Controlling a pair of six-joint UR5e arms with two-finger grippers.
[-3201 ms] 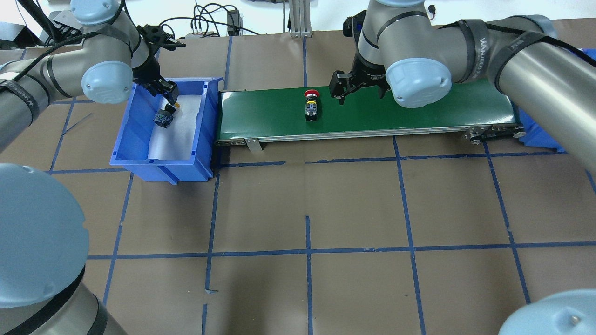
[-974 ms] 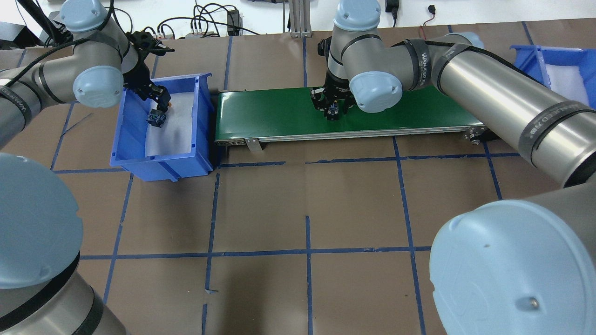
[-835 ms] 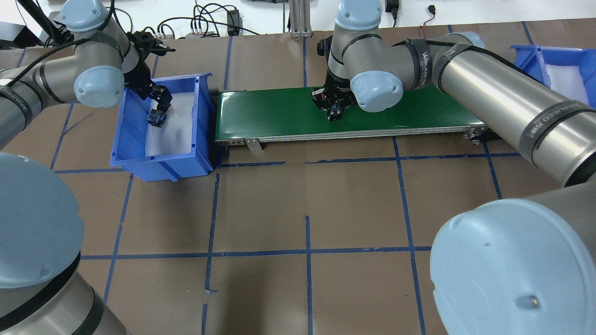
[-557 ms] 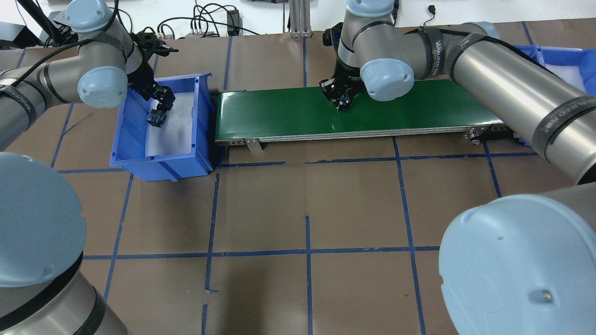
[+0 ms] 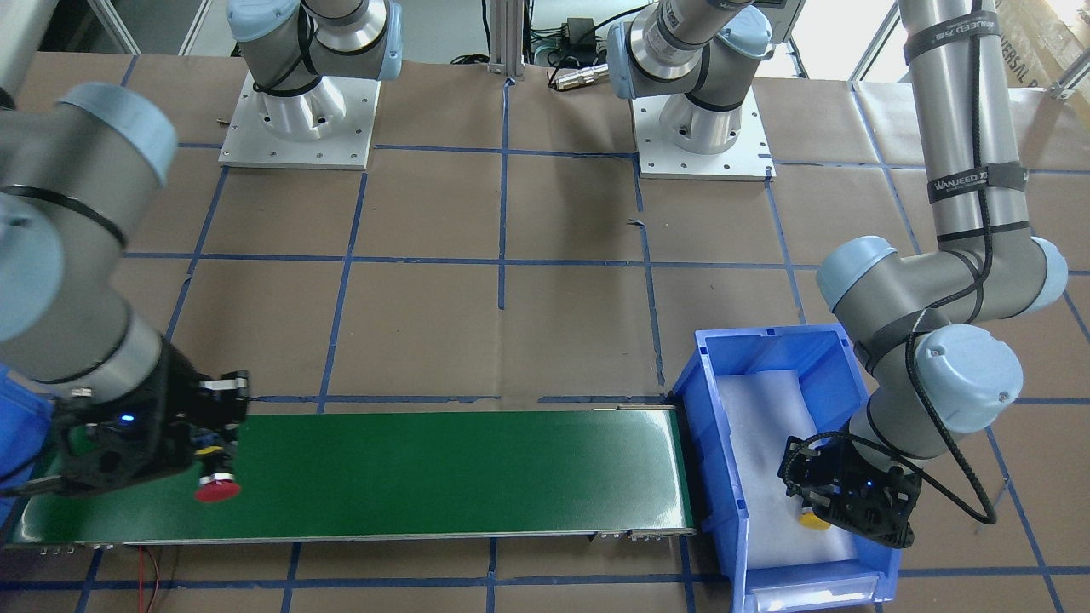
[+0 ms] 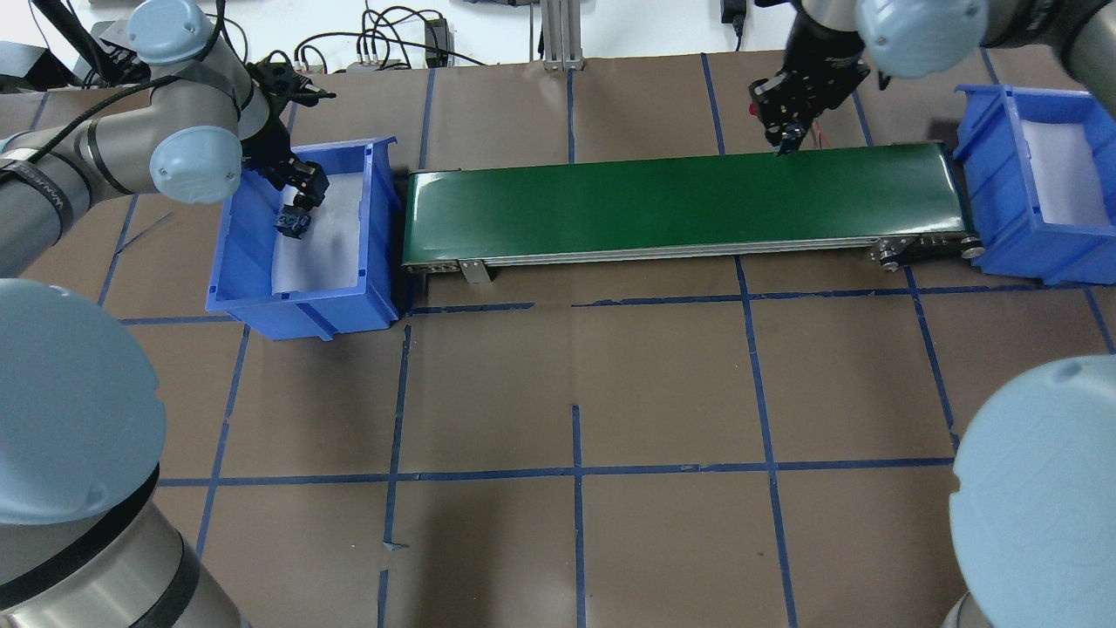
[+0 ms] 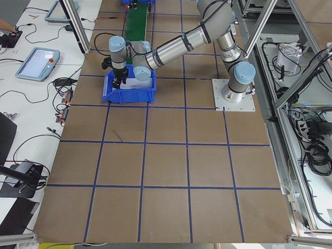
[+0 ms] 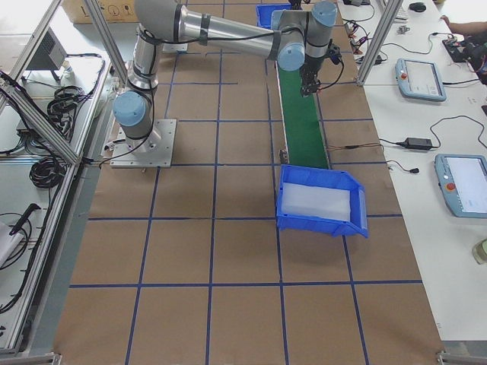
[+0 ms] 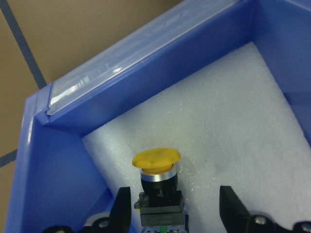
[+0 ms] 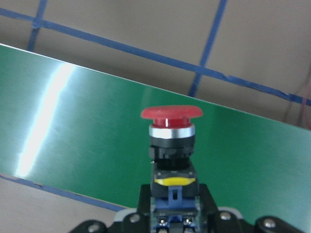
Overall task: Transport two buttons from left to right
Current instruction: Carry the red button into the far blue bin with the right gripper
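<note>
The yellow-capped button [image 9: 156, 160] lies on its side on white foam in the left blue bin [image 6: 228, 262]. My left gripper [image 9: 175, 195] is open and low around its body; the left finger touches it and the right finger [image 9: 228, 204] stands apart. The overhead view shows that gripper [image 6: 296, 205] over the button's dark body [image 6: 290, 224]. My right gripper [image 10: 172, 201] is shut on the red-capped button [image 10: 171, 112], which it holds sideways in the air above the green belt's [image 6: 663, 201] right part. From the front, the red cap [image 5: 217, 490] shows below that gripper [image 5: 209, 447].
A second blue bin [image 6: 975, 131] with white foam sits just past the belt's right end. The belt [image 5: 426, 468] lies between the two bins. Cables and a metal post [image 6: 558, 35] line the table's far edge. Blue tape lines cross the brown table.
My right gripper has lifted the red button off the belt and carried it right, toward the right bin. The left gripper has stayed around the yellow button.
</note>
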